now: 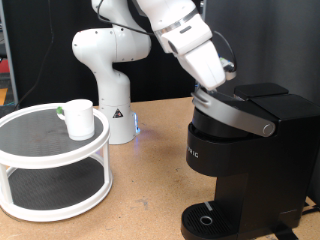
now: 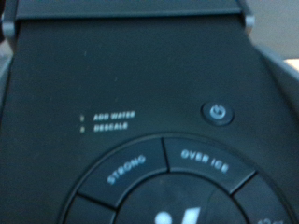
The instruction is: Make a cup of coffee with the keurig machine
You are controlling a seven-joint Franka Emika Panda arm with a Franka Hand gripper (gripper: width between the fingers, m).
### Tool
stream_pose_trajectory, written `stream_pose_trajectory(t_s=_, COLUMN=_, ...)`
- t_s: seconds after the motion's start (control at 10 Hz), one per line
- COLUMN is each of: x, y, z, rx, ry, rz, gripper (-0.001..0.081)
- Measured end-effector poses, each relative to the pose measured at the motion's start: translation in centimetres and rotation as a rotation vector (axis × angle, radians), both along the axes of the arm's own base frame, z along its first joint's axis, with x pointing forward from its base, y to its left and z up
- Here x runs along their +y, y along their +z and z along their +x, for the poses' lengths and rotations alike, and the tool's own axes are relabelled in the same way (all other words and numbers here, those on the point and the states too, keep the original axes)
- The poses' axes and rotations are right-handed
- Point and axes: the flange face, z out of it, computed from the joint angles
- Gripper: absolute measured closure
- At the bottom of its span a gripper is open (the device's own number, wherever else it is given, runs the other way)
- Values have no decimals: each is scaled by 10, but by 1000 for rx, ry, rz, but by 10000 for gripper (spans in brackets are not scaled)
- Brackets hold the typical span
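- You are looking at a robotics lab or test bench, not a home kitchen.
- A white robot arm (image 1: pixel 105 60) stands bolted on a bare wooden tabletop (image 1: pixel 150 175), its base in plain sight.
- A white two-tier round stand (image 1: pixel 50 165) holds a single cup (image 1: pixel 78 118), laid out as a test prop.
- The keurig machine (image 1: pixel 245 160) sits on the bench with the stand and the arm; your wrist view shows only its button panel (image 2: pixel 159 168).
- Plain black panels fill most of the background.
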Motion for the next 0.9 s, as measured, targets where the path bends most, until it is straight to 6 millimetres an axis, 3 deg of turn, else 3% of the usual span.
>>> stream_pose_trajectory(t_s=0.7, x=-8, y=-28, z=-8, rx=-15, ry=-16, rz=-60, gripper=804)
stream_pose_trajectory(t_s=0.9, x=-9, y=-28, z=-10, rx=-22, ry=-9, rz=-76, gripper=804)
